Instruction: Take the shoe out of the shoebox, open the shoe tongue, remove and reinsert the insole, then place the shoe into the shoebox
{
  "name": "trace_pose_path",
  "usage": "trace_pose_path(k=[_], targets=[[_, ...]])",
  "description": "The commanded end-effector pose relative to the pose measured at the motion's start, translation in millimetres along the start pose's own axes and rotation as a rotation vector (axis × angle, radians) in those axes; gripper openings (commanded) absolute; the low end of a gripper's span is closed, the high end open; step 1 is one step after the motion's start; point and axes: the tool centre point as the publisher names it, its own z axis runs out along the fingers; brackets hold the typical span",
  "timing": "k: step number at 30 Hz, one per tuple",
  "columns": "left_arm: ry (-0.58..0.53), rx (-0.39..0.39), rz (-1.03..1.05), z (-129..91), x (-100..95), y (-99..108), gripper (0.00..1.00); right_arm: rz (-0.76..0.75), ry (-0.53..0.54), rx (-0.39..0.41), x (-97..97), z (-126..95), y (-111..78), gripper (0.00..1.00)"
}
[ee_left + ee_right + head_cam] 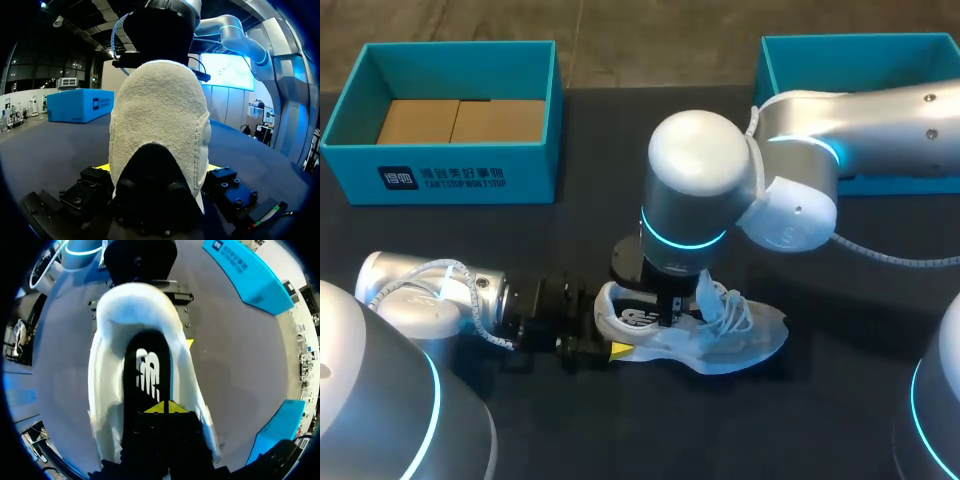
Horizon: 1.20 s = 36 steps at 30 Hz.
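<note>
Inside the white shoe [752, 335], a black insole [147, 347] with a white logo [148, 372].

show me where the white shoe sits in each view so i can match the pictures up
Head view: the white shoe lies mid-table, heel at the left gripper, right gripper coming down into it.
Left wrist view: the shoe's heel fills the middle, between the left gripper's fingers.
Right wrist view: the shoe is seen from above, its opening under the right gripper.
Shared landmark: the right gripper over the shoe, in all three views.
</note>
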Motion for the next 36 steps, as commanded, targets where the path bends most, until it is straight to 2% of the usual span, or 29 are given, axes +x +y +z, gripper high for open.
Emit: trace_pose_path(k=[1, 10, 16, 17, 19, 22, 27, 36], targets=[[0.0, -0.004, -0.001, 1, -0.3, 3, 0.0, 0.013, -0.006, 0.002, -2.3, -2, -11.8, 0.0], [0.0, -0.004, -0.001, 1, -0.3, 3, 0.0, 0.063, -0.021, 0.009, -5.0, -4, -34.1, 0.0], [0.0, -0.004, -0.001, 1, -0.3, 3, 0.0, 0.072, -0.012, 0.028, -5.4, -3, -39.3, 0.0], [0.0, -0.004, -0.001, 1, -0.3, 3, 0.0, 0.072, -0.008, 0.025, -5.2, -2, -40.5, 0.01], [0.0, -0.004, -0.001, 1, -0.3, 3, 0.0, 0.072, -0.003, 0.032, -4.4, 0, -41.7, 0.14], [0.0, -0.004, -0.001, 1, -0.3, 3, 0.0, 0.075, 0.006, 0.036, -3.0, 1, -43.5, 0.27], [0.0, -0.004, -0.001, 1, -0.3, 3, 0.0, 0.071, 0.025, 0.042, -1.1, 8, -40.6, 0.35], [0.0, -0.004, -0.001, 1, -0.3, 3, 0.0, 0.067, 0.076, 0.059, 6.6, 20, -33.0, 0.36]])
